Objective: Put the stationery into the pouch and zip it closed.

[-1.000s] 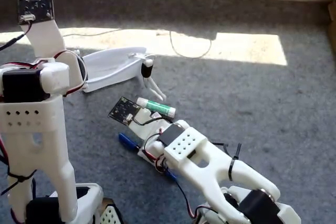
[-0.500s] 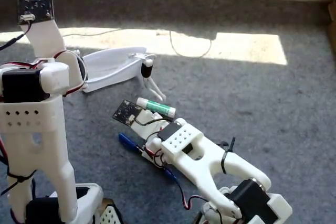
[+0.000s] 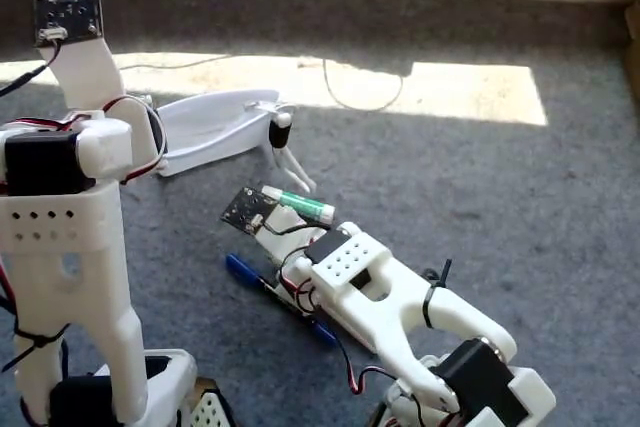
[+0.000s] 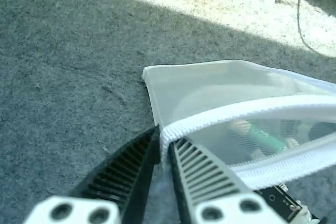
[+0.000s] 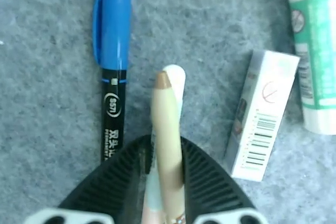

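My left gripper (image 4: 164,139) is shut on the zipper edge of the white pouch (image 4: 210,87), holding that edge up off the carpet. In the high view the pouch (image 3: 215,125) lies beside the left arm. My right gripper (image 5: 164,146) is shut on a beige pencil (image 5: 167,114), with a white pen tip beside it. Next to the pencil lie a blue marker (image 5: 112,30), a white eraser box (image 5: 262,114) and a green-and-white glue stick (image 5: 314,51). From above, the glue stick (image 3: 298,204) and blue marker (image 3: 240,269) flank the right wrist.
A small white object with a black top (image 3: 283,147) lies between the pouch and the glue stick. A thin cable (image 3: 345,97) loops over the sunlit strip of grey carpet at the back. The left arm's tall white body (image 3: 60,247) stands at the left.
The right arm's wrist has shifted slightly to the right, closer to the glue stick. The left arm, pouch and blue marker have stayed put.
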Controlling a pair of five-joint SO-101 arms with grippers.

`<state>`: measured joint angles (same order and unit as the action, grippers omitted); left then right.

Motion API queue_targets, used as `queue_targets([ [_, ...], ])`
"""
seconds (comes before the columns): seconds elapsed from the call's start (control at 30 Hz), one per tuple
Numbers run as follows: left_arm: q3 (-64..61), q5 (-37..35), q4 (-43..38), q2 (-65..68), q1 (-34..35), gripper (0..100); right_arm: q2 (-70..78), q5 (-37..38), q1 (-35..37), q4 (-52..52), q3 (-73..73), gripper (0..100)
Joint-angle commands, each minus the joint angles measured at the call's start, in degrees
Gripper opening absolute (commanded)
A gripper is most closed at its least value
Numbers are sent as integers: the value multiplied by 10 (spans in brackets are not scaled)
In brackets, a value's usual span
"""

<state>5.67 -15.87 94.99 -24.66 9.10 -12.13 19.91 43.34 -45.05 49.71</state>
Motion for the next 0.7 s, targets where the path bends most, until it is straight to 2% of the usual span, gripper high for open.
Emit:
queue_targets([
  [0.0,0,-5,-7,-15,7,7,-8,7,-7,-7,-29,15],
  [0.37,0,-5,-7,-15,7,7,-163,4,-9,-65,-52,15],
  [0.67,0,-6,-8,-15,5,7,-284,3,-58,-95,-52,15],
])
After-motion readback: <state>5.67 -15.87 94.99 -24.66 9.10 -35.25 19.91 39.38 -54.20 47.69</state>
